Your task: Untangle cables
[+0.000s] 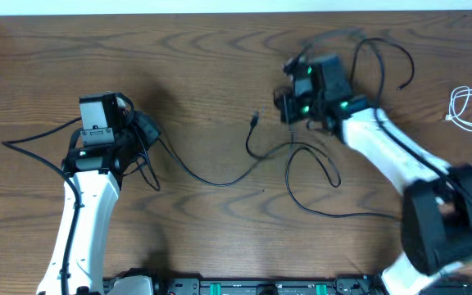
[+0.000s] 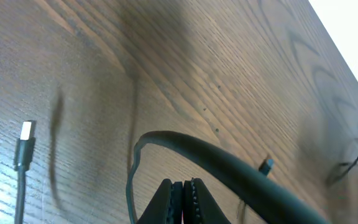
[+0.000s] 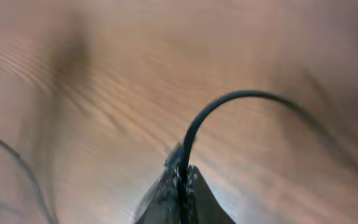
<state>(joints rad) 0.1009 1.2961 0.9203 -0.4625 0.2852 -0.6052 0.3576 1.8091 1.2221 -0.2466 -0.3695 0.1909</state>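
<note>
A black cable (image 3: 225, 99) rises in an arc from between the fingertips of my right gripper (image 3: 182, 171), which is shut on it. Overhead, that right gripper (image 1: 288, 103) hangs over the table's far middle, with black cable loops (image 1: 383, 49) behind it and more black loops (image 1: 314, 168) in front. A second long black cable (image 1: 220, 181) runs from a plug (image 1: 255, 120) leftward to my left gripper (image 1: 146, 129). The left gripper (image 2: 183, 184) is shut; no cord shows between its tips, and a dark cord (image 2: 229, 167) curves close past them. The white cable (image 1: 471, 108) lies coiled at the far right.
A cord with a silver plug end (image 2: 25, 130) lies on the wood left of the left gripper. A thicker black wire (image 1: 35, 135) trails from the left arm. The arm bases (image 1: 244, 287) line the front edge. The table's far edge (image 1: 220, 11) runs along the top.
</note>
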